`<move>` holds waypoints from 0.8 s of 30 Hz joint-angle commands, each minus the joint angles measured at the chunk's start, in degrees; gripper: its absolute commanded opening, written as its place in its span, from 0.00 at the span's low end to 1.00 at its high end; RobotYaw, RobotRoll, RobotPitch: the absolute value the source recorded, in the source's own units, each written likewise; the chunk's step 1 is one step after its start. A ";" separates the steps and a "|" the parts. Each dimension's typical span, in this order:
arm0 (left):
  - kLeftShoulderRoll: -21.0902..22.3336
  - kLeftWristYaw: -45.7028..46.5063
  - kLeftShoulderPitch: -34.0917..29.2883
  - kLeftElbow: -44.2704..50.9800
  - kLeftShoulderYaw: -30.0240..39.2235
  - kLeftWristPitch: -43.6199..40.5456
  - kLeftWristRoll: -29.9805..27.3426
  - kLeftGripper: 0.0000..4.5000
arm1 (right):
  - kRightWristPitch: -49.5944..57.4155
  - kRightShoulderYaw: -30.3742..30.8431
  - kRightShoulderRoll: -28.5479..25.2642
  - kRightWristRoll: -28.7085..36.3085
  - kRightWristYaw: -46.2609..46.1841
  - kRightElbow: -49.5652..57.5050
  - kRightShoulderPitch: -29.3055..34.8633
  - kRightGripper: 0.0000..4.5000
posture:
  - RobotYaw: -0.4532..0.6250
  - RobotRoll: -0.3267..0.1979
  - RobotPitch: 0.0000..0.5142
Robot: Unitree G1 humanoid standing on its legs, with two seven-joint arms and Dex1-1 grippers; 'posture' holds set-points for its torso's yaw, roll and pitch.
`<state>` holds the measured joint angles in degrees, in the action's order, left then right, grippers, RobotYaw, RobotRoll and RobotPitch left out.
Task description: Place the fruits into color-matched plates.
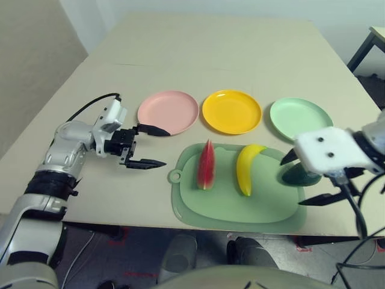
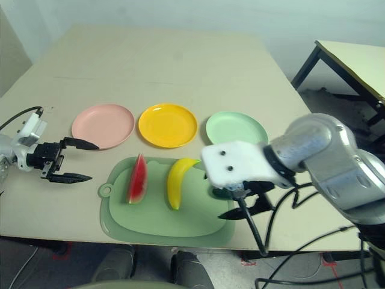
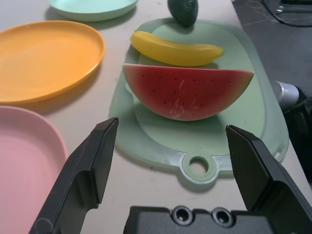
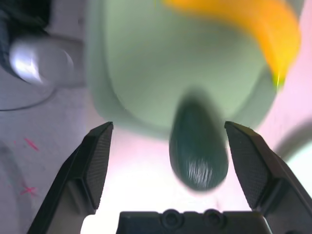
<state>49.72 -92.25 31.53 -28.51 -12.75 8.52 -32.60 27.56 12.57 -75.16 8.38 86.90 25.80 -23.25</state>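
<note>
A red watermelon wedge (image 1: 206, 165) and a yellow banana (image 1: 248, 168) lie side by side on the green cutting mat (image 1: 228, 208). The dark green avocado (image 1: 299, 176) rests at the mat's right edge, partly off it. My right gripper (image 4: 168, 127) is open above the avocado (image 4: 197, 148), its fingers not yet down around it. My left gripper (image 1: 165, 147) is open and empty, just left of the mat and in front of the pink plate (image 1: 168, 112). The yellow-orange plate (image 1: 231, 111) and the mint green plate (image 1: 299, 117) sit in the same row, all bare.
The mat lies close to the table's front edge (image 1: 180, 224). Black cables (image 2: 283, 211) hang from my right arm over that edge. A second table (image 2: 355, 60) stands off to the far right. Bare tabletop stretches behind the plates.
</note>
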 commanded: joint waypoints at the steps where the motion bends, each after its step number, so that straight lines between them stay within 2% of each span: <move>1: 0.05 -0.25 0.57 -0.38 -1.22 0.95 0.32 1.00 | -5.70 0.11 -0.03 -4.28 -2.83 -5.53 2.32 0.99 | 0.56 0.62 0.20; 6: 0.33 -0.25 0.51 -0.45 -1.49 1.02 0.04 1.00 | -11.51 0.92 1.75 -7.91 -4.94 -10.84 3.76 0.99 | 0.57 0.62 0.21; 12: 0.84 -0.25 -0.58 0.66 -1.13 0.67 -0.29 1.00 | -13.04 1.53 5.45 -10.27 -5.87 -14.40 2.23 0.99 | 0.58 0.62 0.21; 24: 1.94 -0.25 -1.66 2.96 -0.35 -0.13 -0.55 1.00 | -15.74 3.52 9.53 -13.51 -5.80 -19.64 1.07 0.99 | 0.60 0.62 0.21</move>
<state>50.95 -92.25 30.50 -26.71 -13.59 8.79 -33.18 12.32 15.14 -65.87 -4.18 81.06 6.95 -21.60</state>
